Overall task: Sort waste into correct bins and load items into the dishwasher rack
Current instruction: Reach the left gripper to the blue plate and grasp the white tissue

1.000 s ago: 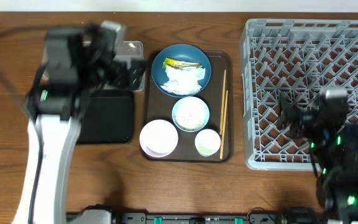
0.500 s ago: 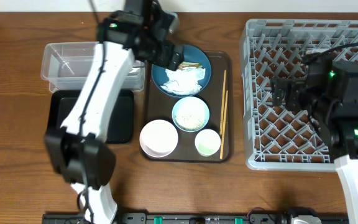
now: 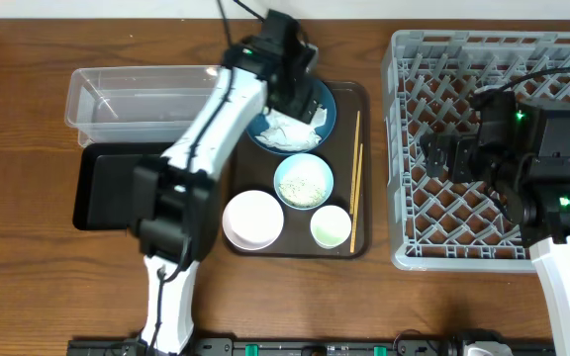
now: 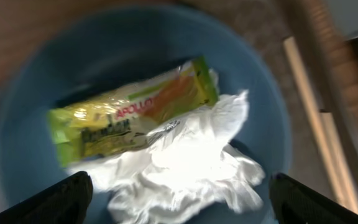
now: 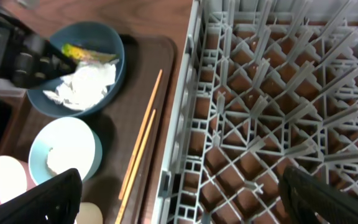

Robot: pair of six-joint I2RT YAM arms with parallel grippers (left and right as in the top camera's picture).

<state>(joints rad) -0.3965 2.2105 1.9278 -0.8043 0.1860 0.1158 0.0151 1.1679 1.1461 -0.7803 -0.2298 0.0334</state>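
Note:
The dark blue dish (image 3: 320,124) on the brown tray holds the crumpled white napkin (image 4: 185,158) and the yellow-green wrapper (image 4: 132,115). My left gripper (image 4: 179,202) is open and hovers just above them, fingers on either side of the napkin; from overhead it (image 3: 300,89) covers the dish's far part. The light blue bowl (image 3: 304,182) holds rice. The white bowl (image 3: 253,219), the pale cup (image 3: 331,226) and the two chopsticks (image 3: 356,153) lie on the tray. My right gripper (image 3: 441,158) is open and empty over the left part of the grey rack (image 3: 503,59).
The clear tub (image 3: 142,94) and the black tray (image 3: 107,188) sit left of the brown serving tray (image 3: 364,237). The right wrist view shows the rack's left wall (image 5: 188,99) beside the chopsticks (image 5: 143,134).
My left arm has swung right from over the tub and black tray to over the dark blue dish. My right arm has lowered and shifted left over the rack.

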